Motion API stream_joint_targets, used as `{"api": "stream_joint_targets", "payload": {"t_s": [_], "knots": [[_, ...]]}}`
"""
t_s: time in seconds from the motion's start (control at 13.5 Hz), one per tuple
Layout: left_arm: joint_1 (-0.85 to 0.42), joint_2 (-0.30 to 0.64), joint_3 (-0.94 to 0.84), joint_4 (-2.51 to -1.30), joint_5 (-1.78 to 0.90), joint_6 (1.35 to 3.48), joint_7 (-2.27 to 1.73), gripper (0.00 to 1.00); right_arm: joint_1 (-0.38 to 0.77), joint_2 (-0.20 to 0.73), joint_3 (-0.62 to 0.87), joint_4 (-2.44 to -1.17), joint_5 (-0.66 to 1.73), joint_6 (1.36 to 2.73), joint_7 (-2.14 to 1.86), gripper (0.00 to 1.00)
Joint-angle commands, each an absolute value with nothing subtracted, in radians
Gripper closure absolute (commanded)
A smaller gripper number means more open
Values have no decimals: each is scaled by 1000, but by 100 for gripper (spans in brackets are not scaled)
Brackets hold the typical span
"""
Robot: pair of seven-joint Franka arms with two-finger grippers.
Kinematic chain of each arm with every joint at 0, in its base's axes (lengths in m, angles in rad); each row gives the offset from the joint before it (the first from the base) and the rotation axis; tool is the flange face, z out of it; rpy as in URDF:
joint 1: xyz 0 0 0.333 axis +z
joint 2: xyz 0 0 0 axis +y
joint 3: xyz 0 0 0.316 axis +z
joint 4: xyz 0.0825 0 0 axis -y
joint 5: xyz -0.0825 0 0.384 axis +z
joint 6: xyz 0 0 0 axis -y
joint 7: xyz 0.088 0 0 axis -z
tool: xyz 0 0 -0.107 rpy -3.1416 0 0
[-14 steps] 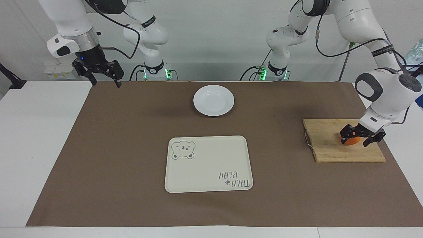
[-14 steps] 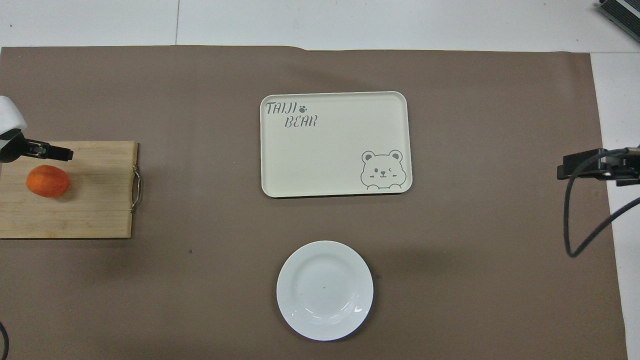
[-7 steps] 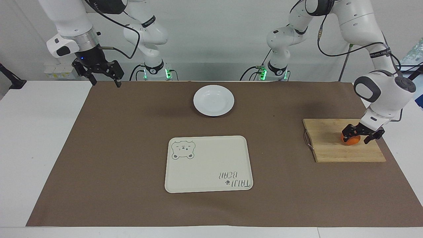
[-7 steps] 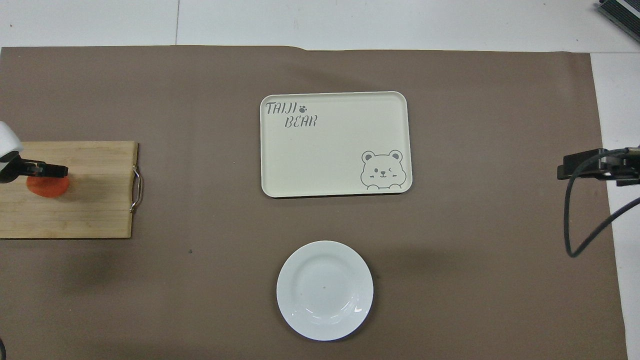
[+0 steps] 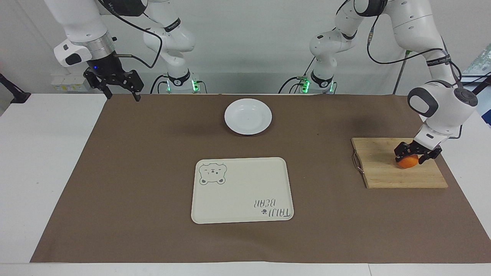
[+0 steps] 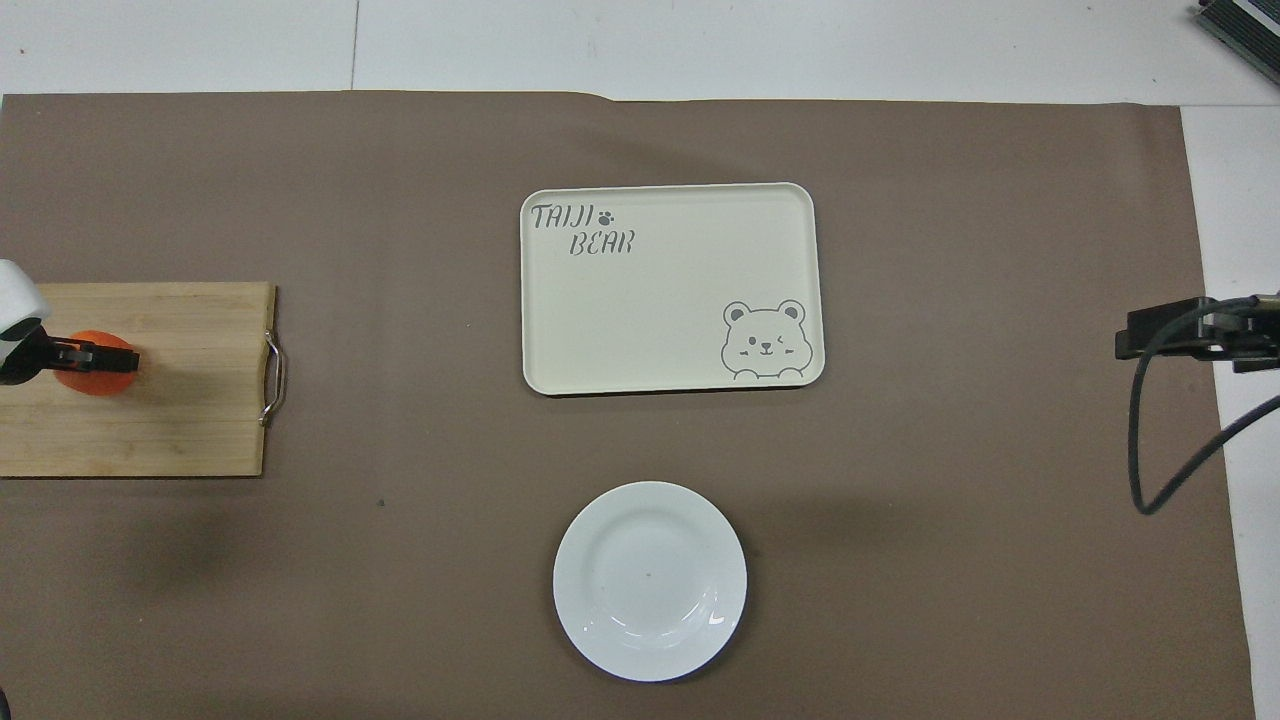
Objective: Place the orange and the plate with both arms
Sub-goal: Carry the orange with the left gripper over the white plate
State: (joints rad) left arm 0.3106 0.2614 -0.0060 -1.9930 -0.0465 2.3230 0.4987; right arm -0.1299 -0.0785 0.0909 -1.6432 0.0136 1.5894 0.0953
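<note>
The orange [image 5: 407, 163] rests on a wooden cutting board [image 5: 379, 172] at the left arm's end of the table; it also shows in the overhead view [image 6: 102, 377]. My left gripper [image 5: 415, 154] is low over the orange, its fingers apart on either side of the fruit's top, and it partly covers the orange from above [image 6: 95, 356]. The white plate [image 5: 248, 116] lies empty on the brown mat near the robots, midway between the arms [image 6: 650, 580]. My right gripper [image 5: 121, 94] waits open and empty in the air over the mat's edge at the right arm's end [image 6: 1150, 340].
A cream tray [image 5: 241, 189] with a bear drawing lies empty, farther from the robots than the plate [image 6: 670, 290]. The cutting board [image 6: 190, 400] has a metal handle on its edge toward the tray. A brown mat [image 5: 153, 153] covers most of the table.
My left gripper has shifted over the board onto the orange and come down around it. The orange, plate and right arm have not moved.
</note>
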Motion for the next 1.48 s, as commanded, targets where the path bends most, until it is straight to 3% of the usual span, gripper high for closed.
{"api": "stream_joint_targets", "payload": {"t_s": [0.0, 0.07, 0.37, 0.59, 0.89, 1.41], "knots": [[322, 219, -12, -2008, -64, 2266, 480, 85, -149, -81, 101, -1638, 15, 1586, 97, 0], [310, 215, -12, -1994, -64, 2264, 480, 100, -149, -80, 101, -1638, 15, 1588, 95, 0], [230, 195, -20, -1922, -63, 2263, 476, 100, -149, -80, 101, -1638, 15, 1588, 95, 0], [117, 118, -21, -1928, -64, 2225, 474, 100, -149, -81, 101, -1638, 15, 1588, 95, 0], [-166, 25, -21, -1936, -64, 1953, 340, 100, -150, -80, 101, -1638, 15, 1589, 95, 0], [-625, -29, -25, -2014, -115, 1957, -114, 100, -152, -80, 100, -1638, 15, 1589, 95, 0]]}}
